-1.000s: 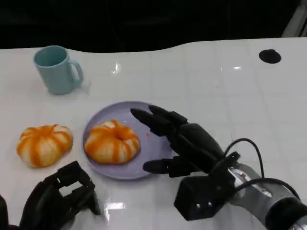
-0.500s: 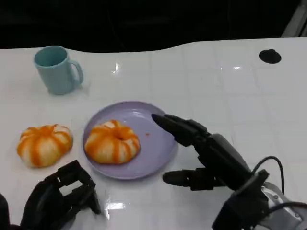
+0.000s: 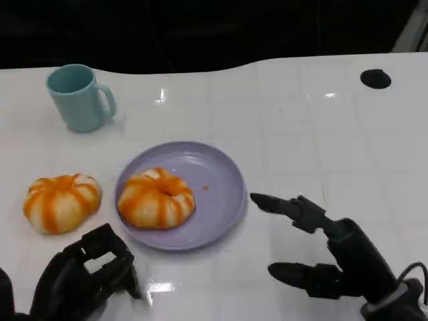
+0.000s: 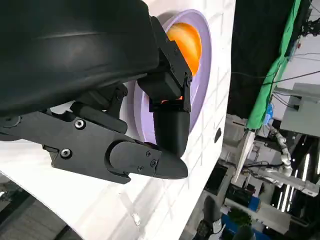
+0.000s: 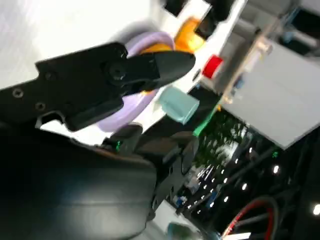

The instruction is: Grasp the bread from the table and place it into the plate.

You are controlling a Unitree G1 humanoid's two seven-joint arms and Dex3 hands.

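An orange-and-white striped bread (image 3: pixel 156 197) lies on the left half of the lilac plate (image 3: pixel 214 174); the left wrist view catches it (image 4: pixel 187 42) on the plate (image 4: pixel 202 85) too. A second striped bread (image 3: pixel 61 201) sits on the table left of the plate. My right hand (image 3: pixel 328 251) hovers to the right of the plate, fingers spread, holding nothing. My left hand (image 3: pixel 83 277) stays low at the front left, fingers curled in, nothing in it.
A light blue mug (image 3: pixel 80 97) stands at the back left, also in the right wrist view (image 5: pixel 178 106). A black round mark (image 3: pixel 375 78) lies at the far right of the white table. Bare table lies right of the plate.
My right hand has drawn back from over the plate toward the front right, fingers still spread. The bread stays on the plate. The left hand has not moved.
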